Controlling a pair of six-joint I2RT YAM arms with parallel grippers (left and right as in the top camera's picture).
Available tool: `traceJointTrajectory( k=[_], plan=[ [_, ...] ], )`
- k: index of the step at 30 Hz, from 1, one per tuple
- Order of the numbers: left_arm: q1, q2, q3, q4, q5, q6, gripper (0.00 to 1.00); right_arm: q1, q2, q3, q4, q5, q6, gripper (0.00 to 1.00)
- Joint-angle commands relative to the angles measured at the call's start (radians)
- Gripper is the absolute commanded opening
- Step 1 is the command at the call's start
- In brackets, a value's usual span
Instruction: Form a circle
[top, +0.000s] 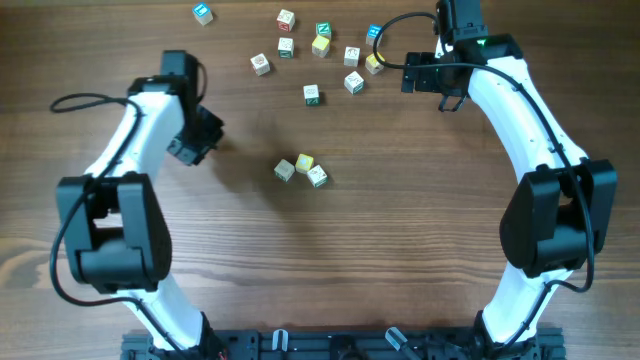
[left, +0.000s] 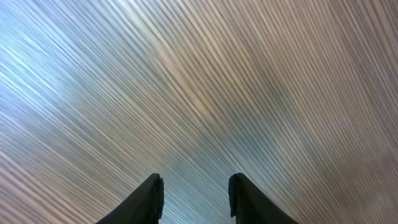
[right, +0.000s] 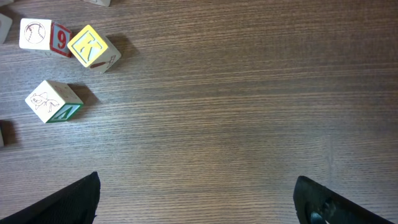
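My left arm bends over the left side of the table (top: 400, 250), left gripper (left: 194, 202) partly apart and empty. My right arm reaches toward the far edge, right gripper (right: 199, 205) spread wide, holding nothing. The circle (top: 301, 168), three touching cubes, sits mid-table with bare wood around it. My left wrist view is blurred.

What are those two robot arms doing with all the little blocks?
They are meant to arrange letter blocks into a circle. Right now only three blocks sit together in the middle of the table, so there is no ring yet. The other blocks lie scattered at the far side. Neither hand holds anything: the left hand is open over bare wood, and the right hand is wide open near the scattered ones.
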Motion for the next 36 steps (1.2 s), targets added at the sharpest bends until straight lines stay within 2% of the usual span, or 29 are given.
traceJointTrajectory(
  k=[1,2,3,4,5,6,7,8,9,10,11,15,18,20,22,24,28,32,36],
  plan=[
    [0.099,-0.023,0.016,-0.008,-0.041,0.113,0.37,0.003,0.002,0.010,0.003,0.006,-0.002,1.00],
    [0.124,-0.023,0.016,-0.015,-0.041,0.113,0.38,0.003,0.002,0.010,0.015,-0.022,0.023,1.00],
    [0.141,-0.023,0.014,-0.021,-0.041,0.113,0.49,0.003,0.002,0.010,0.027,-0.066,0.054,1.00],
    [0.150,-0.023,0.014,-0.028,-0.041,0.113,0.68,0.003,0.002,0.010,0.045,-0.122,0.065,1.00],
    [0.157,-0.023,0.014,-0.040,-0.041,0.113,0.95,0.003,0.002,0.010,0.062,-0.220,0.033,0.98],
    [0.157,-0.023,0.014,-0.046,-0.041,0.112,1.00,0.003,0.002,0.010,0.063,-0.317,0.027,0.84],
    [0.157,-0.023,0.014,-0.050,-0.041,0.112,1.00,0.009,0.002,0.010,0.055,-0.417,0.028,0.62],
    [0.156,-0.023,0.014,-0.049,-0.041,0.112,1.00,0.027,0.002,0.010,0.034,-0.463,0.032,0.35],
    [0.156,-0.023,0.014,-0.049,-0.040,0.112,1.00,0.048,0.002,0.010,0.013,-0.458,0.043,0.18],
    [0.156,-0.023,0.014,-0.049,-0.040,0.112,1.00,0.070,0.002,0.010,-0.016,-0.440,0.057,0.07],
    [0.156,-0.023,0.014,-0.049,-0.040,0.112,1.00,0.098,0.002,0.008,-0.049,-0.419,0.059,0.04],
    [0.156,-0.023,0.014,-0.050,-0.041,0.112,1.00,0.202,0.002,-0.030,-0.104,-0.412,0.087,0.06],
    [0.156,-0.023,0.014,-0.048,-0.040,0.112,1.00,0.303,0.003,-0.074,-0.101,-0.331,0.024,0.17],
    [0.156,-0.023,0.014,-0.049,-0.040,0.112,1.00,0.365,0.003,-0.099,-0.103,-0.287,-0.044,0.21],
    [0.156,-0.023,0.014,-0.048,-0.040,0.112,1.00,0.424,0.003,-0.122,-0.105,-0.285,-0.116,0.54],
    [0.156,-0.023,0.014,-0.047,-0.040,0.112,1.00,0.462,0.003,-0.141,-0.098,-0.275,-0.137,0.63],
    [0.156,-0.023,0.014,-0.045,-0.040,0.112,1.00,0.516,0.003,-0.193,-0.039,-0.212,-0.137,0.65],
    [0.156,-0.023,0.014,-0.045,-0.040,0.112,1.00,0.547,0.003,-0.300,0.113,-0.085,-0.137,0.65],
    [0.156,-0.023,0.014,-0.045,-0.040,0.111,1.00,0.547,0.003,-0.355,0.233,-0.086,-0.133,0.65]
  ],
)
